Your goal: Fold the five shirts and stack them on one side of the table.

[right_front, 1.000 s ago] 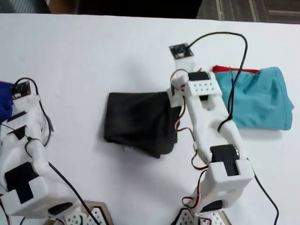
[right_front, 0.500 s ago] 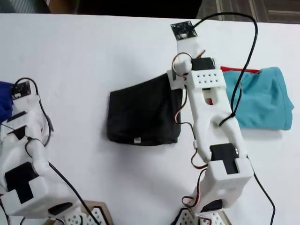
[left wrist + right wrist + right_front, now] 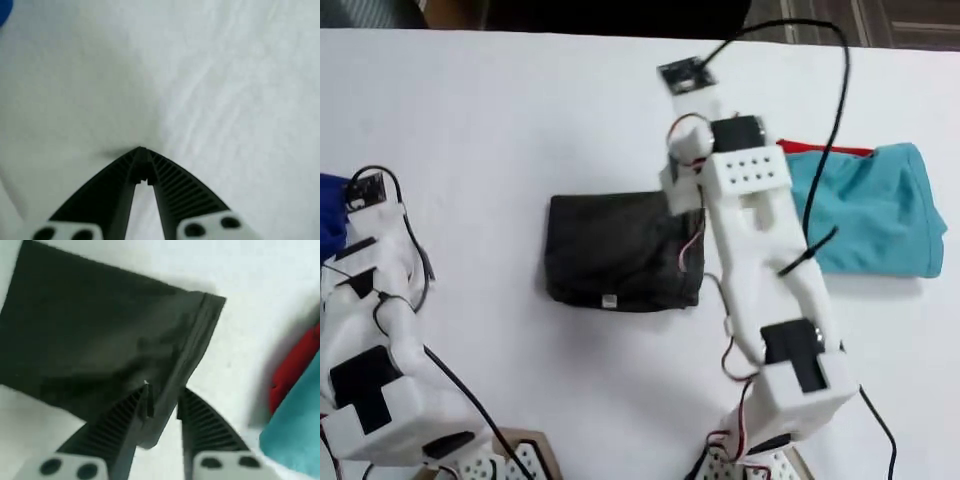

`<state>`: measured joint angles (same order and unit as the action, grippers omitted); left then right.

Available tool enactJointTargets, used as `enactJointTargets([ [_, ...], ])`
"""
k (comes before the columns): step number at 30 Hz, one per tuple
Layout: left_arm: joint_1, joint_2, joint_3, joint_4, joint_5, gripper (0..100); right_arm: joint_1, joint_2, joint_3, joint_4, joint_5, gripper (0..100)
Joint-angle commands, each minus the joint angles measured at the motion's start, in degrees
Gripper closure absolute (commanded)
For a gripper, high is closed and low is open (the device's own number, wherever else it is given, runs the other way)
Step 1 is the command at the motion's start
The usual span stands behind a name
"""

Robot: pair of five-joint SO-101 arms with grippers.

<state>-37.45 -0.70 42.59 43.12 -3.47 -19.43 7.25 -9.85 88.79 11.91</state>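
Observation:
A black shirt [image 3: 620, 250] lies folded into a flat rectangle at the table's middle. My right gripper [image 3: 164, 402] hangs just over the black shirt's [image 3: 100, 335] right edge, its fingers a little apart with the hem running under the gap. On the right side a folded teal shirt [image 3: 865, 205] rests on a red one [image 3: 825, 150], whose edge peeks out. The teal shirt [image 3: 295, 440] and the red one [image 3: 295, 367] lie beside the gripper. My left gripper [image 3: 142, 155] is shut over bare white table at the left.
A blue shirt [image 3: 328, 220] lies at the table's left edge, beside the left arm [image 3: 370, 330]. The right arm's black cable [image 3: 830, 100] loops above the teal shirt. White table [image 3: 520, 110] stretches open at the back and front middle.
The right gripper pulled the black shirt's right side up and outward, then let it down. The shirt went from a folded bundle with a skewed front edge to a neater flat rectangle. The left arm kept still.

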Motion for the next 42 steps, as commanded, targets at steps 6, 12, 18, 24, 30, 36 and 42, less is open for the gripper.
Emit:
enactJointTargets([
  [6, -0.2, -2.3, 0.0, -1.3, 0.5, 97, -9.1, -8.1, 24.0, -4.0, 6.7, 89.2],
  [12, -0.2, -2.3, 0.0, -1.3, 0.5, 97, -9.1, -8.8, 36.7, -17.0, 13.1, 88.8],
  [18, -0.2, -2.3, 0.0, -1.3, 0.5, 97, -3.9, -8.7, 41.8, -22.3, 18.9, 89.0],
  [24, -0.2, -2.3, 0.0, -1.3, 0.5, 97, 1.6, -8.8, 41.8, -19.4, 25.8, 89.0],
  [30, -0.2, -2.3, 0.0, -1.3, 0.5, 97, 1.4, -9.8, 39.4, -16.7, 27.4, 89.0],
  [36, -0.1, -2.3, 0.0, -1.3, 0.5, 97, 0.3, -16.5, 30.4, -7.6, 26.9, 89.0],
  [42, -0.1, -2.3, 0.0, -1.3, 0.5, 97, -7.4, -22.3, 26.4, -8.7, 16.7, 89.0],
])
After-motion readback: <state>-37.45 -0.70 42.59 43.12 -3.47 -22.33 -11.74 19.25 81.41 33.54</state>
